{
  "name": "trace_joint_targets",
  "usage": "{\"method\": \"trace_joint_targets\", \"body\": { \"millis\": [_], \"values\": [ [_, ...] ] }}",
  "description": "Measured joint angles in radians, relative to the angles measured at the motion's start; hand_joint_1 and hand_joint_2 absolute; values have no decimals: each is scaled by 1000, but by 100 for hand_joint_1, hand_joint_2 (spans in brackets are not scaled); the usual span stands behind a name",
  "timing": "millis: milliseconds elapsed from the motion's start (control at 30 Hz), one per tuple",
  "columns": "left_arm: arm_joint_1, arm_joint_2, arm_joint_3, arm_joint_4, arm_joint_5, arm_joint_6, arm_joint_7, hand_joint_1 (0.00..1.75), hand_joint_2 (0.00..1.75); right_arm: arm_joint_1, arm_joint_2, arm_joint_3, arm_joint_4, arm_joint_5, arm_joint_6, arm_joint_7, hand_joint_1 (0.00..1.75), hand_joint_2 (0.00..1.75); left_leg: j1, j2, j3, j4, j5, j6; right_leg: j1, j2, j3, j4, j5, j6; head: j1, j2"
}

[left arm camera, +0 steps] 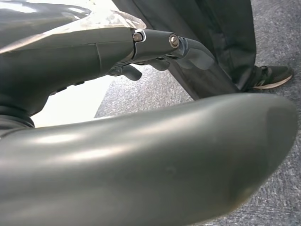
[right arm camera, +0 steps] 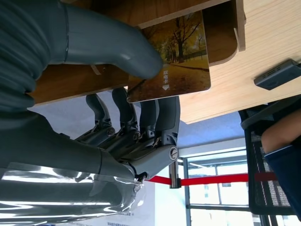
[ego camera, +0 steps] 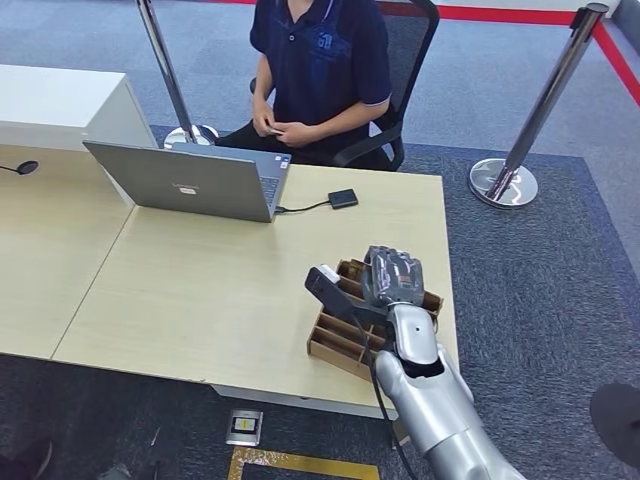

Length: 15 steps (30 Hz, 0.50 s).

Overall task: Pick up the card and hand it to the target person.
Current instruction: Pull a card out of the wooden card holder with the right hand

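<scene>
Pinching card printed 取电卡 over wooden rack, right hand; left hand grip unclear

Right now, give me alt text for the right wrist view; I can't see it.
The right robot hand pinches a card printed with autumn trees, thumb on its face, dark fingers behind it, at the wooden tray on the table.

Even, bright indoor light fills the room, leaving soft shadows on the desk. The windows are blown out white, and the left wrist's close view is mostly blocked by the robot's own hand.
</scene>
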Motion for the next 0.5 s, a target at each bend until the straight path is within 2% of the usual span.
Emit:
{"method": "trace_joint_targets", "body": {
  "millis": [100, 267, 500],
  "values": [
    [0, 0, 0, 0, 0, 0, 0, 0, 0, 0, 0, -2, 0, 0, 0, -4, 127, 175, 0, 0, 0, 0, 0, 0, 0, 0, 0, 0, 0, 0, 0, 0],
    [0, 0, 3, 0, 3, 0, 0, 0, 0, -1, 0, -3, 0, -2, 0, -8, 80, 175, 0, 0, 0, 0, 0, 0, 0, 0, 0, 0, 0, 0, 0, 0],
    [0, 0, 9, 0, 3, 0, 0, 0, 0, -6, 2, -3, 0, -3, 0, -12, 79, 175, 0, 0, 0, 0, 0, 0, 0, 0, 0, 0, 0, 0, 0, 0]
  ]
}}
